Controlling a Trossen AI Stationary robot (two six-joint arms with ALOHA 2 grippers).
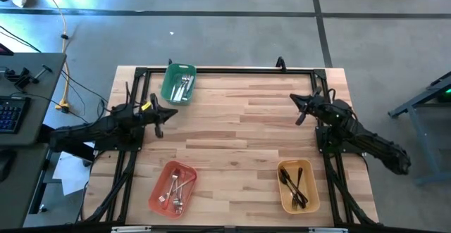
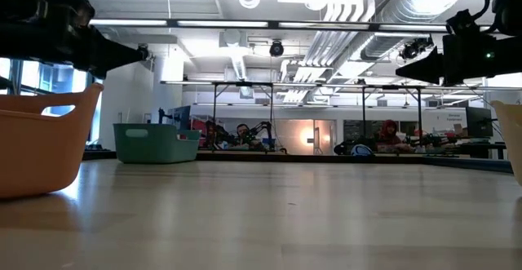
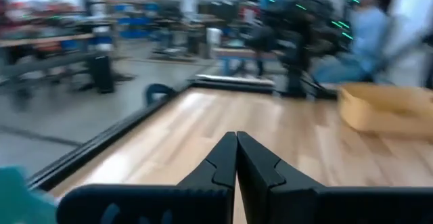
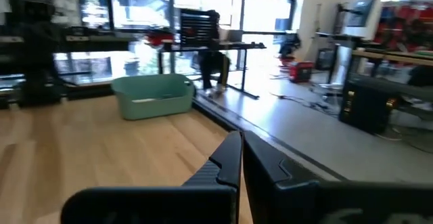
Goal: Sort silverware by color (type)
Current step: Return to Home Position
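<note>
The silverware lies sorted in three bins. White and silver pieces (image 1: 183, 87) lie in the green bin (image 1: 177, 84) at the far left. Silver pieces lie in the red bin (image 1: 171, 188) at the near left. Black pieces (image 1: 294, 185) lie in the yellow bin (image 1: 298, 185) at the near right. My left gripper (image 1: 171, 113) is shut and empty above the table's left side, pointing level. My right gripper (image 1: 297, 103) is shut and empty above the right side.
Bare wooden table top (image 1: 239, 134) spreads between the bins. A black frame (image 1: 232, 70) runs along the table's edges. A person (image 3: 358, 28) sits beyond the table in the left wrist view. More people (image 2: 391, 131) sit in the room behind.
</note>
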